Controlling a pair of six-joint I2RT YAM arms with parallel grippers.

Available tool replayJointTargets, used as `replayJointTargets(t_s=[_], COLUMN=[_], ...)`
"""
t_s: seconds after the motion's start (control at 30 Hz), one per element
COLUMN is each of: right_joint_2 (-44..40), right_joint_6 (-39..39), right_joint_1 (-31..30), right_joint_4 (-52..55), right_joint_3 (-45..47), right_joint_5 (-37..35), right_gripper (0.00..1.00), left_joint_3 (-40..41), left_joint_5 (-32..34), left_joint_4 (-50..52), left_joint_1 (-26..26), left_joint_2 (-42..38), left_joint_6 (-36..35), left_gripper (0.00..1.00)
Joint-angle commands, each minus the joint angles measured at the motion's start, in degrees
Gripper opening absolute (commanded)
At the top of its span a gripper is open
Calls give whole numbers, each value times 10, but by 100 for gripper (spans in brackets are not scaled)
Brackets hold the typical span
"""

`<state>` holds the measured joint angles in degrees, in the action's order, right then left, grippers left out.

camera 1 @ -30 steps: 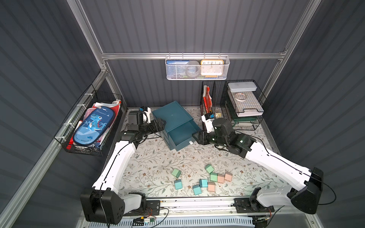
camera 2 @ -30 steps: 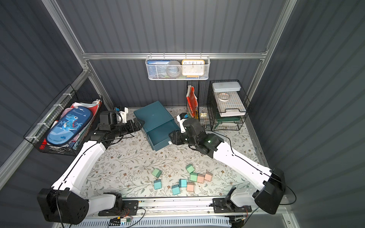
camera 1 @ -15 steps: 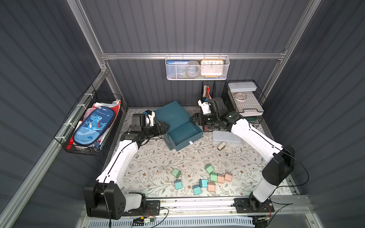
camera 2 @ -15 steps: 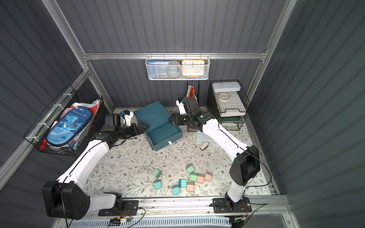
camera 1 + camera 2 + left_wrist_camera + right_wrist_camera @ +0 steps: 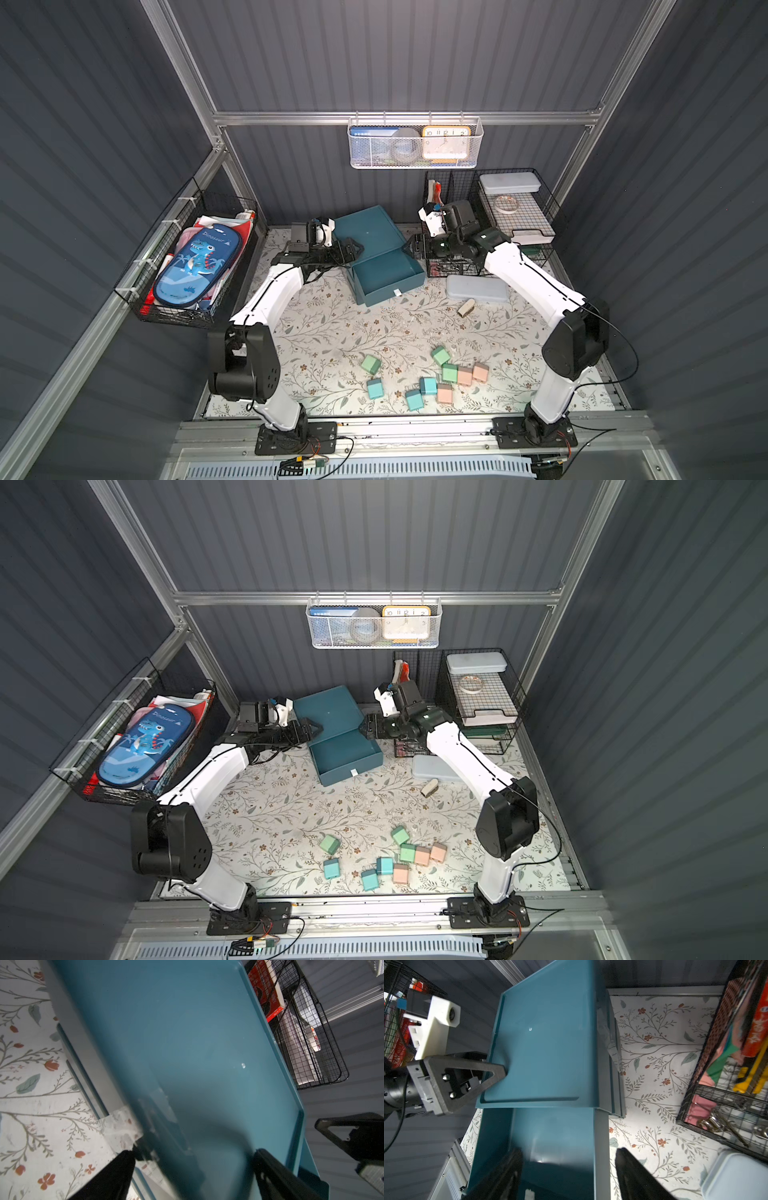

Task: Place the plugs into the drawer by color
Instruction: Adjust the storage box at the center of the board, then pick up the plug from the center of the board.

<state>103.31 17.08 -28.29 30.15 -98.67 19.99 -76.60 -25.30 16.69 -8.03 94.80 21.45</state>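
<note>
The drawer (image 5: 368, 232) (image 5: 328, 710) is a dark teal cabinet at the back of the mat. Its top tray (image 5: 388, 276) is pulled out and empty, with a white pull tab (image 5: 397, 292) in front. My left gripper (image 5: 355, 249) (image 5: 191, 1167) is open, its jaws straddling the cabinet's left top edge. My right gripper (image 5: 409, 247) (image 5: 569, 1167) is open astride the pulled-out tray's right wall, one finger inside and one over the mat. The plugs lie loose near the front: mint (image 5: 371, 365), blue (image 5: 375, 388) and pink (image 5: 444, 392) ones among several.
A pale grey-blue case (image 5: 478, 288) and a small tan cylinder (image 5: 466, 307) lie right of the drawer, under my right forearm. Black wire racks (image 5: 511, 216) stand at the back right. A wire basket with a dinosaur pouch (image 5: 195, 262) hangs on the left wall.
My right gripper has moved back from the tray's front corner along its right side and its jaws have widened. My left gripper has edged right onto the cabinet's edge.
</note>
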Motion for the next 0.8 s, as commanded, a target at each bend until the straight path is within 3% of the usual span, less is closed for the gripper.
replayJointTargets(t_s=[0.0, 0.27, 0.5, 0.77], right_joint_2=[-10, -9, -22, -182], right_joint_6=[0, 1, 1, 2], right_joint_1=[4, 10, 11, 3], right_joint_4=[20, 22, 27, 76], right_joint_3=[-12, -6, 7, 150], right_joint_5=[9, 2, 4, -139], right_gripper=[75, 75, 74, 71], left_joint_3=[-39, -144, -113, -52], left_joint_5=[-13, -26, -23, 59], left_joint_4=[-8, 1, 10, 11], left_joint_1=[-1, -1, -1, -1], left_joint_2=[40, 106, 67, -24], left_joint_6=[19, 32, 28, 5], left_gripper=[94, 93, 93, 94])
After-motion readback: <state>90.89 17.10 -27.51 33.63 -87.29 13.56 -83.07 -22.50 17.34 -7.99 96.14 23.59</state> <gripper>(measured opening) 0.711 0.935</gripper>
